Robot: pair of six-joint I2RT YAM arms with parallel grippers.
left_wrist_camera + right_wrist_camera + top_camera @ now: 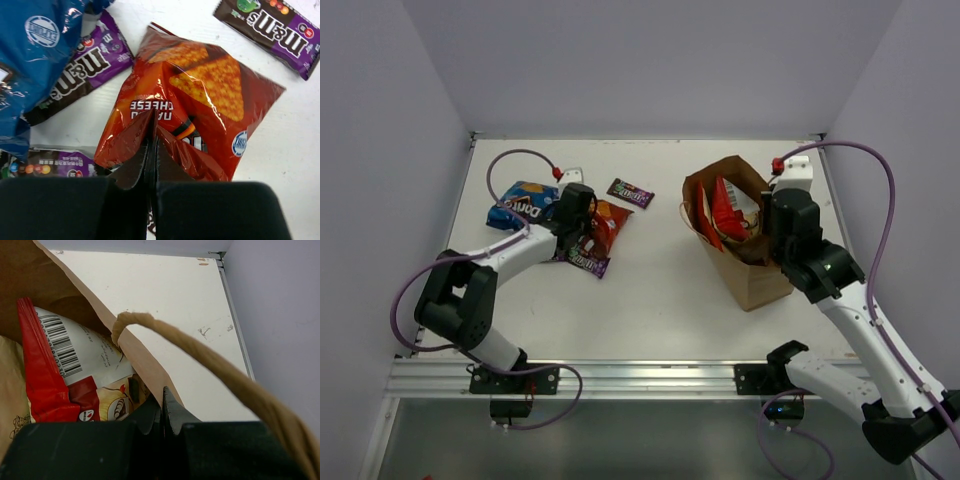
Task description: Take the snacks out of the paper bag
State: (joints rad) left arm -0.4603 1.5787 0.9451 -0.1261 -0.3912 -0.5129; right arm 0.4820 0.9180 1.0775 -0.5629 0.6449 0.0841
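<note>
The brown paper bag (757,277) stands open at the right, with a white-and-red chip bag (728,206) inside. My right gripper (769,236) is shut on the bag's rim; the right wrist view shows the jaws (162,402) pinching the brown wall (140,357) under a twisted handle (225,375), beside the white-and-red bag (65,365). My left gripper (582,232) is shut on a fold of the red-orange chip bag (200,95), low over the table. The blue Doritos bag (520,205) and purple candy bars (630,193) lie around it.
A cream packet (9,390) shows at the left inside the paper bag. In the left wrist view, purple candy bars lie at the left (80,70), lower left (50,162) and upper right (280,30). White walls close three sides of the table.
</note>
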